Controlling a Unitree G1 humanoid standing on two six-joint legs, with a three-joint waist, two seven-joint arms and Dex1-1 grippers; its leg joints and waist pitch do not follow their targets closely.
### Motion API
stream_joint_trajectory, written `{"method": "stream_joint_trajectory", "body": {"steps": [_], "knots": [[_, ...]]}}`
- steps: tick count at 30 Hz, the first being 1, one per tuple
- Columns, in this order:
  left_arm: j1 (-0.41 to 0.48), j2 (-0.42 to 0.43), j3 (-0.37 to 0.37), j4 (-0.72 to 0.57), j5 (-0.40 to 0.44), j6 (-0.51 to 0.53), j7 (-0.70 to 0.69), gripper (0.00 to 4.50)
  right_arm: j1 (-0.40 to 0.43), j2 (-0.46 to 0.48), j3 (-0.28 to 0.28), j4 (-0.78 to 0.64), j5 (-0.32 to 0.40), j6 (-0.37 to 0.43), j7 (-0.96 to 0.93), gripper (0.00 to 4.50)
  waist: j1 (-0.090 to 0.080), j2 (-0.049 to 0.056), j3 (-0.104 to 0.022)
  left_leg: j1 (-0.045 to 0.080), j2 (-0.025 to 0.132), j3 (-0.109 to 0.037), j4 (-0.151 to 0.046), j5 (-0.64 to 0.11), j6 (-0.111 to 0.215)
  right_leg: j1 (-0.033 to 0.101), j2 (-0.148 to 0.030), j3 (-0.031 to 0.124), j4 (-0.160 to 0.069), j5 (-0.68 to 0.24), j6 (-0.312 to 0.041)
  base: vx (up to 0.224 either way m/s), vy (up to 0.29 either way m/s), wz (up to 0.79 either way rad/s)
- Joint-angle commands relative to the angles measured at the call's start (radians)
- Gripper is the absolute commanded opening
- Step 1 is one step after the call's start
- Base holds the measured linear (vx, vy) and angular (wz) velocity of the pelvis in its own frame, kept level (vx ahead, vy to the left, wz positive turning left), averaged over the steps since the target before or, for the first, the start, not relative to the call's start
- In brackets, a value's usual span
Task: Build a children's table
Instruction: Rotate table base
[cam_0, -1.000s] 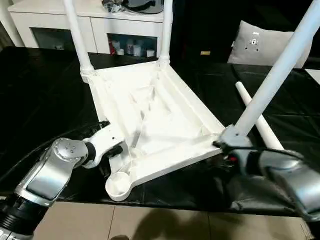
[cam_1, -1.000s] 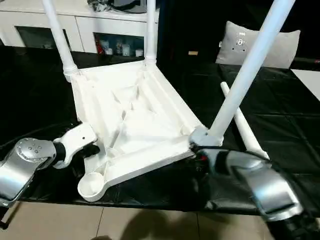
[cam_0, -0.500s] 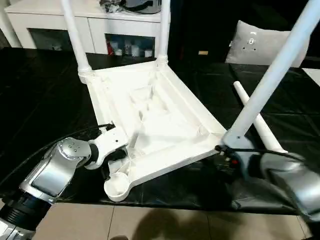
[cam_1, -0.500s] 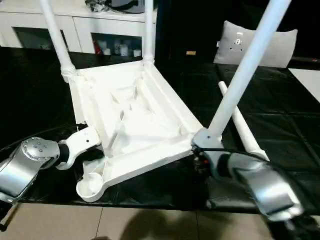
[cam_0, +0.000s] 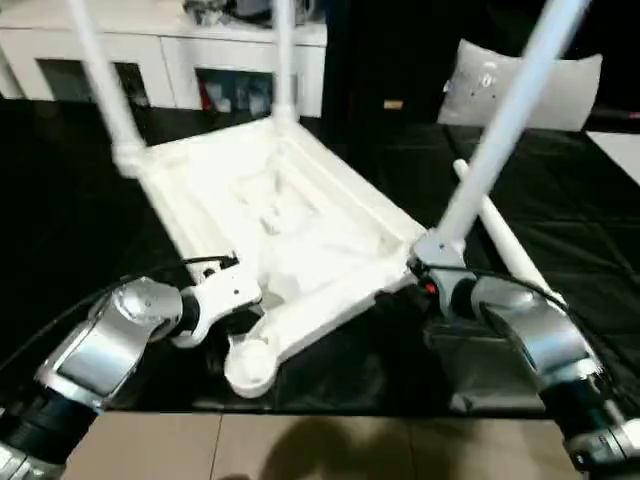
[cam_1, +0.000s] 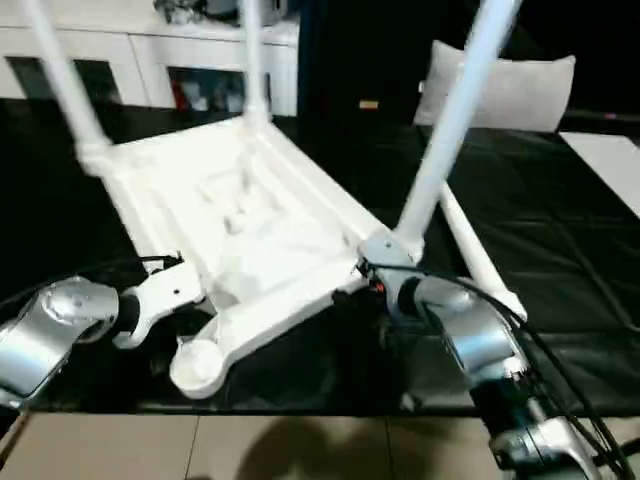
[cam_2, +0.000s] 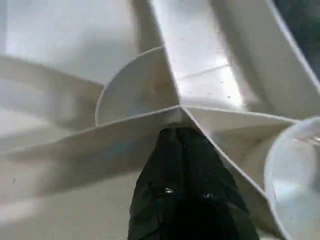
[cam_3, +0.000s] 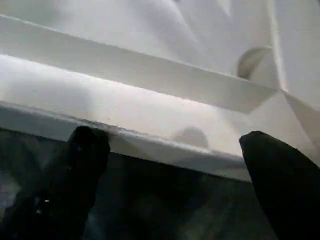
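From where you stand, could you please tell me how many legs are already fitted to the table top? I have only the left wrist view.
Observer: Three. The far left leg, the far right leg and the near right leg all stand in corner sockets.
Operator: Thank you. Where is the fourth one?
Observer: The loose leg lies on the black table, just beyond the right arm.
Operator: And what is the right claw doing?
Observer: The right claw is open, facing the edge of the table top beside the near right leg.
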Motion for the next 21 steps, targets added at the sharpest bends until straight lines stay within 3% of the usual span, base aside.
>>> {"method": "stream_joint_trajectory", "body": {"steps": [1,5,13,21], "knots": [[-0.013,-0.061,-0.065,-0.021,-0.058,-0.047,-0.052,0.05,-0.041,0.036,0.002,0.043,0.0,-0.063,-0.03,4.5,0.009,0.008,-0.062,0.0,0.053,-0.009,-0.072,-0.117,-0.004,0.042,-0.1,0.051,-0.072,-0.063,-0.239,0.0,0.0,0.0],[-0.039,-0.103,-0.078,0.012,-0.056,-0.062,-0.056,0.05,-0.075,0.065,-0.007,0.105,-0.004,-0.128,-0.042,4.5,0.008,0.01,-0.066,-0.003,0.053,-0.009,-0.07,-0.09,0.005,0.045,-0.099,0.051,-0.066,-0.013,-0.246,0.0,0.0,0.0],[-0.093,-0.232,-0.078,0.099,-0.05,-0.116,-0.016,0.05,-0.143,0.139,-0.021,0.229,-0.016,-0.24,-0.072,4.5,0.004,0.0,-0.076,-0.011,0.051,-0.004,-0.059,0.01,0.056,0.049,-0.094,0.049,-0.05,0.155,-0.271,0.0,0.0,0.0],[-0.136,-0.351,-0.057,0.238,0.006,-0.204,0.132,0.05,-0.161,0.151,-0.047,0.289,-0.046,-0.305,-0.112,4.5,0.006,-0.004,-0.073,-0.01,0.053,-0.003,-0.059,-0.041,0.057,0.048,-0.097,0.05,-0.058,0.079,-0.263,0.0,0.0,0.0]]}}
